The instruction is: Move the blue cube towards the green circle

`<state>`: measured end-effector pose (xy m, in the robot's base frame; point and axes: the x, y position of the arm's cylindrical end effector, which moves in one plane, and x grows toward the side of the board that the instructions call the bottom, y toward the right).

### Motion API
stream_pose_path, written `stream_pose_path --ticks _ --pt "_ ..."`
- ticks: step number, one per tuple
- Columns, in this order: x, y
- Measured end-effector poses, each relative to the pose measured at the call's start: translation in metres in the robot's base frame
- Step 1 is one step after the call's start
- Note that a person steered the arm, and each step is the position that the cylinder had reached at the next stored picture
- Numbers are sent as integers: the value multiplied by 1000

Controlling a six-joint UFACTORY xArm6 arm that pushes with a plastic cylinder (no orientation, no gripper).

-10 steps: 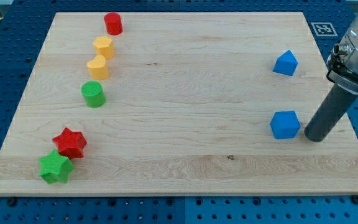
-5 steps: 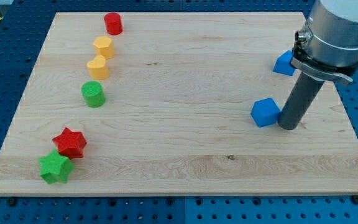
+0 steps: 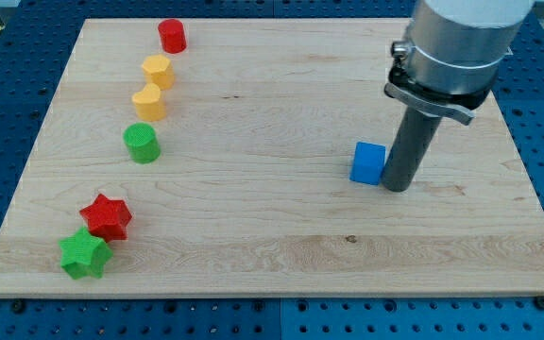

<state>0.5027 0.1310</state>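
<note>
The blue cube (image 3: 368, 162) lies on the wooden board (image 3: 272, 236), right of its middle. My tip (image 3: 397, 185) stands right against the cube's right side, touching it. The green circle (image 3: 142, 143) is a short green cylinder far off at the view's left, about level with the cube. The second blue block seen earlier at the view's upper right is hidden behind the arm.
A red cylinder (image 3: 172, 36) and two yellow blocks (image 3: 157, 70) (image 3: 148, 101) line up above the green circle. A red star (image 3: 107, 216) and a green star (image 3: 85, 253) sit at the view's lower left. The arm's grey body (image 3: 456, 47) looms at upper right.
My tip has slid to the view's left and a little up, pushing the blue cube with it towards the green circle. The arm now covers the other blue block.
</note>
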Motion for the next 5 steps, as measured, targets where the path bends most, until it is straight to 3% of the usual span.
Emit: stream_pose_path --ticks 5 --pt "-4 8"
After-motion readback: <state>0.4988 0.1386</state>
